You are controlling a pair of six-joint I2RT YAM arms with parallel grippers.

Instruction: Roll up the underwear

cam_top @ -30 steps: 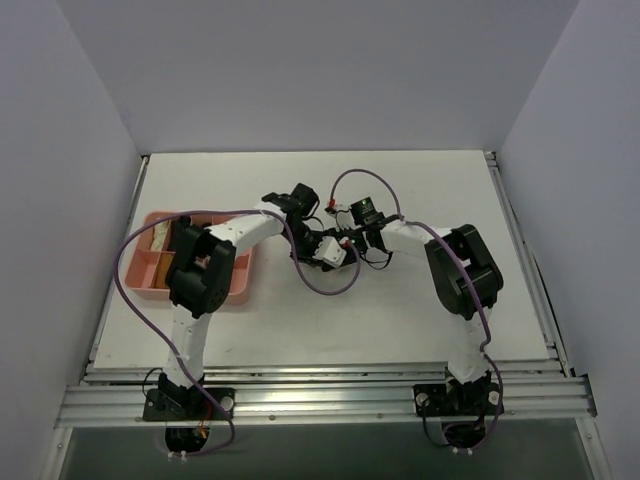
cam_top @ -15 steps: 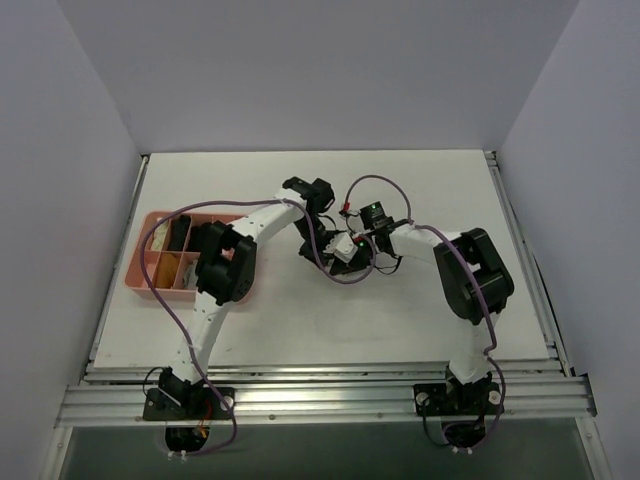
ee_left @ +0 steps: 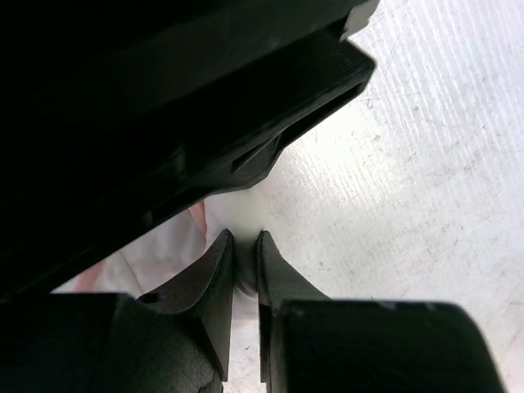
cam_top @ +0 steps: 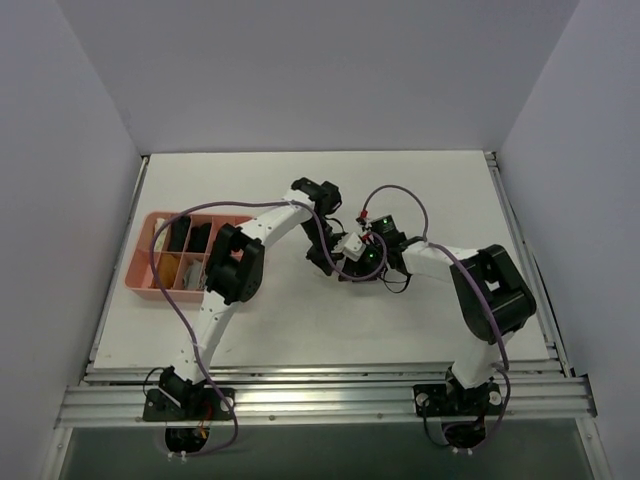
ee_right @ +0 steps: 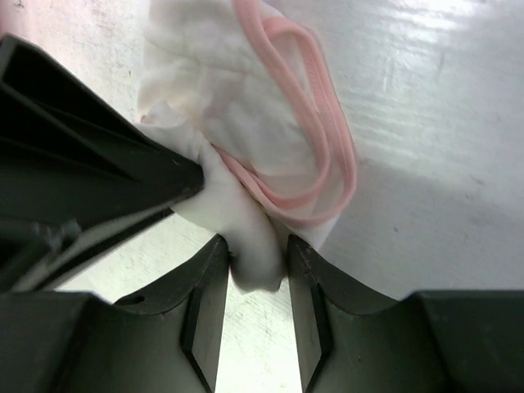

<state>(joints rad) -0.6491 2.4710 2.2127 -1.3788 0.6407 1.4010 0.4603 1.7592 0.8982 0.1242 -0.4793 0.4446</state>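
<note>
The left gripper (ee_left: 244,246) has its 2 jaws almost closed, with only a narrow slit between them, and a thin white edge of the underwear (ee_right: 237,98) is pinched in that slit. The right gripper (ee_right: 255,250) has its jaws part-way apart. A thick fold of the same cloth fills the gap and touches both inner faces, so this gripper appears to have hold of the garment too. Most of the underwear lies bunched just beyond the right jaws, on the table (ee_right: 426,98), with the pink trim (ee_right: 332,147) looping on the right-hand side of the bundle. The left jaws come in from the left of the right jaws, very near, and the 2 grippers nearly meet tip to tip. This close placing probably serves the rolling: 1 gripper can fix the small, soft bundle while the other turns it, because such light fabric would otherwise unfold. The roll looks loose and not yet finished.
</note>
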